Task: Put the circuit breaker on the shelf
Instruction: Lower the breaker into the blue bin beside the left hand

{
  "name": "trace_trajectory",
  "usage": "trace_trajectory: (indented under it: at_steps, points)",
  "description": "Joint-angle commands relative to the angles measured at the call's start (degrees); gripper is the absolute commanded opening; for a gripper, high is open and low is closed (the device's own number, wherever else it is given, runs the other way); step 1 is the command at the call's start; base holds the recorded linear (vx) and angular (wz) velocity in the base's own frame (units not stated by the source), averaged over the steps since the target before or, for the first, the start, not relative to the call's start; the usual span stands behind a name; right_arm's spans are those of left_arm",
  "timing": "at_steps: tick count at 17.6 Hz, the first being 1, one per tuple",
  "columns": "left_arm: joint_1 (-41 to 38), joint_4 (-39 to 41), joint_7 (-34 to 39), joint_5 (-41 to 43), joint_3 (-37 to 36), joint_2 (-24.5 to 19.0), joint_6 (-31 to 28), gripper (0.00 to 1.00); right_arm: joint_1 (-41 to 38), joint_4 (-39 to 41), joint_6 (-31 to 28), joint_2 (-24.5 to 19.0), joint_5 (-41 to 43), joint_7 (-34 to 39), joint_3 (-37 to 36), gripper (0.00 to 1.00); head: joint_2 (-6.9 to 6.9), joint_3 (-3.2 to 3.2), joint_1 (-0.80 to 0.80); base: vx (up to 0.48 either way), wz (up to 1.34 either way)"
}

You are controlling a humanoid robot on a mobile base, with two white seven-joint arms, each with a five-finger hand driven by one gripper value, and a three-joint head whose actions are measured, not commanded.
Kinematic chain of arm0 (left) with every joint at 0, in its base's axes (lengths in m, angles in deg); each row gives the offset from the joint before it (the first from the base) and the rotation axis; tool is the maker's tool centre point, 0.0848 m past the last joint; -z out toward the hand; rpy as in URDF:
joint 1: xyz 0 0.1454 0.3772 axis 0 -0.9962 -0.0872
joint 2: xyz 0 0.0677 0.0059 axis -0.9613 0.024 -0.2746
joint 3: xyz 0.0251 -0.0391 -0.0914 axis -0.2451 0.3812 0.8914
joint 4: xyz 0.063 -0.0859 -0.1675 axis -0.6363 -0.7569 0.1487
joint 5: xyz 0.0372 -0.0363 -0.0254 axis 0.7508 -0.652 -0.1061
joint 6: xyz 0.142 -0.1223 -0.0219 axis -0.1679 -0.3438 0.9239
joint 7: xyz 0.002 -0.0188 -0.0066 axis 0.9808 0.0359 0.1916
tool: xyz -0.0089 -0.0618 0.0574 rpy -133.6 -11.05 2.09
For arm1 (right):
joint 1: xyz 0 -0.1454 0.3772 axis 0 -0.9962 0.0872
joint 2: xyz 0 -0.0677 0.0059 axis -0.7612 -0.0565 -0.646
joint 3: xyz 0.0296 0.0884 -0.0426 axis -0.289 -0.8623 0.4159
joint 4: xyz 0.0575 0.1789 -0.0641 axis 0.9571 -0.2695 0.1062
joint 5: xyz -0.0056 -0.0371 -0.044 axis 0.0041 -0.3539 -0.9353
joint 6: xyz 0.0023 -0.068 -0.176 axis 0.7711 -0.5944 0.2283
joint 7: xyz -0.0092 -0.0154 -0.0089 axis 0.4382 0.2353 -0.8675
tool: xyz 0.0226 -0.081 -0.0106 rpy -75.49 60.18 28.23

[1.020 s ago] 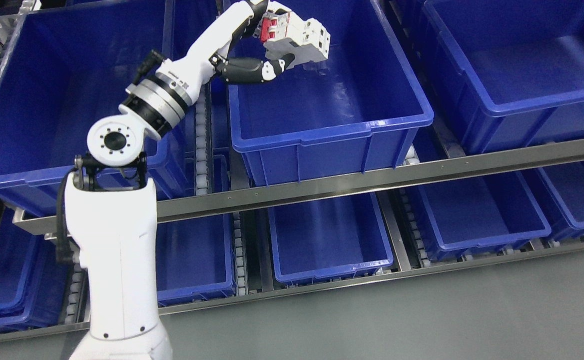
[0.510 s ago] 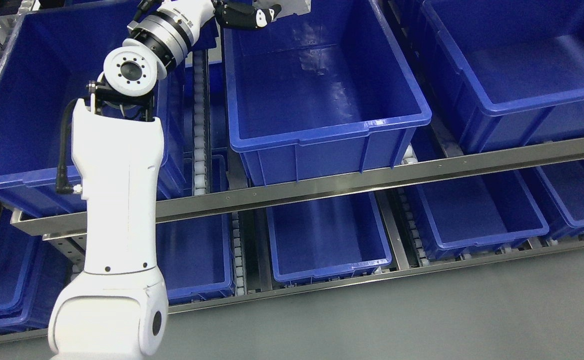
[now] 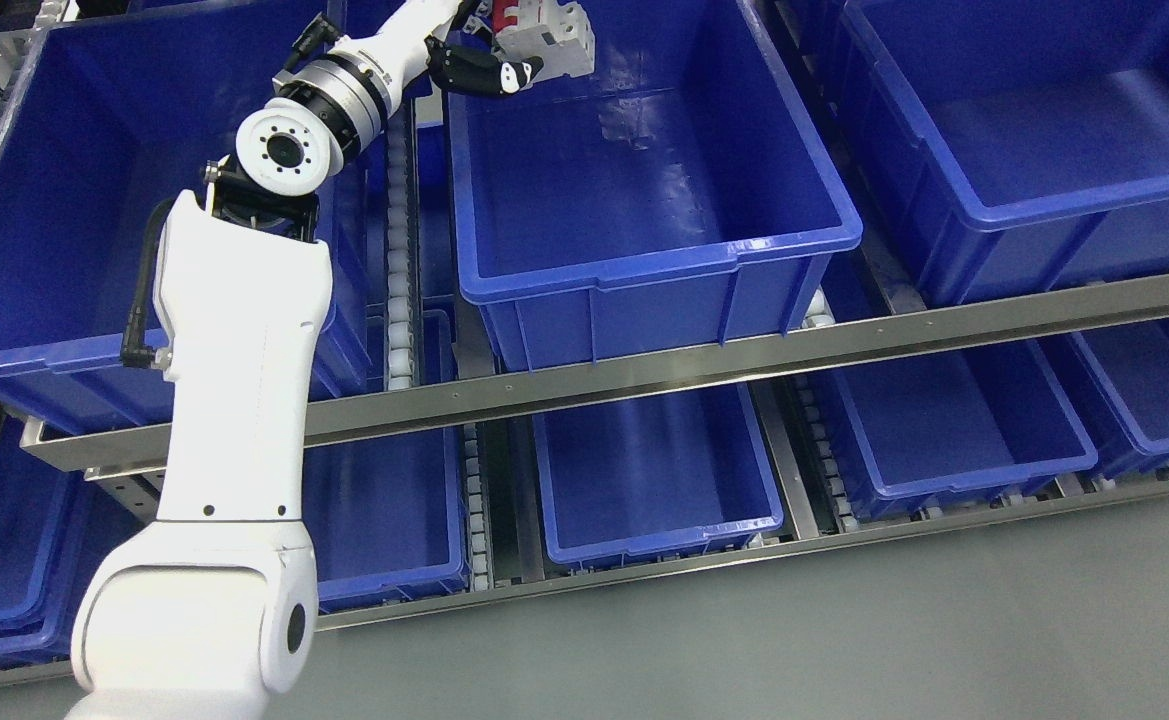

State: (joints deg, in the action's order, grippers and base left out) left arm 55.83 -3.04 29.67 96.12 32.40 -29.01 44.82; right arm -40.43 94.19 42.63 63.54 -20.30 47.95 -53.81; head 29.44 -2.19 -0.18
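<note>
My left arm rises from the lower left to the top edge. Its hand (image 3: 504, 45) is shut on a white circuit breaker (image 3: 549, 35) with red switches, partly cut off by the frame's top. The breaker hangs over the far left corner of the middle blue bin (image 3: 644, 255) on the upper shelf level. A black thumb (image 3: 479, 75) curls beneath the breaker. My right arm is out of view.
More blue bins stand at the upper left (image 3: 34, 345) and upper right (image 3: 1074, 200). A steel rail (image 3: 704, 365) runs across the shelf front. A lower level holds further blue bins (image 3: 654, 480). Grey floor (image 3: 844, 630) lies below.
The arm swung level towards the back of the middle bin, carrying the breaker to the top edge of the view. Since half a second ago the breaker has come back slightly into view.
</note>
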Motion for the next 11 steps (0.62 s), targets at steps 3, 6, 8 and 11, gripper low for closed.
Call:
trace_trajectory:
  at_steps: [3,6,8,11]
  points:
    - [0.42,-7.33,-0.1,0.32,-2.45,-1.29,-0.01,0.17,-0.96,-0.02,1.53,1.0,0.05,0.04,0.0,1.0,0.0,0.0,0.0,0.0,0.0]
    - [1.12,-8.47,0.08,0.32,-2.37,-1.64,-0.1,0.17,-0.96,-0.02,1.53,1.0,-0.03,0.04,0.0,1.0,0.0,0.0,0.0,0.0,0.0]
    - [1.56,-10.75,0.43,0.32,-2.37,-1.55,-0.02,0.18,-0.96,0.07,1.53,1.0,-0.03,0.04,0.0,1.0,0.0,0.0,0.0,0.0,0.0]
    - [2.35,-15.93,1.3,0.32,-2.8,-0.5,-0.01,0.18,-0.96,-0.02,1.53,1.0,-0.04,0.04,0.0,1.0,0.0,0.0,0.0,0.0,0.0]
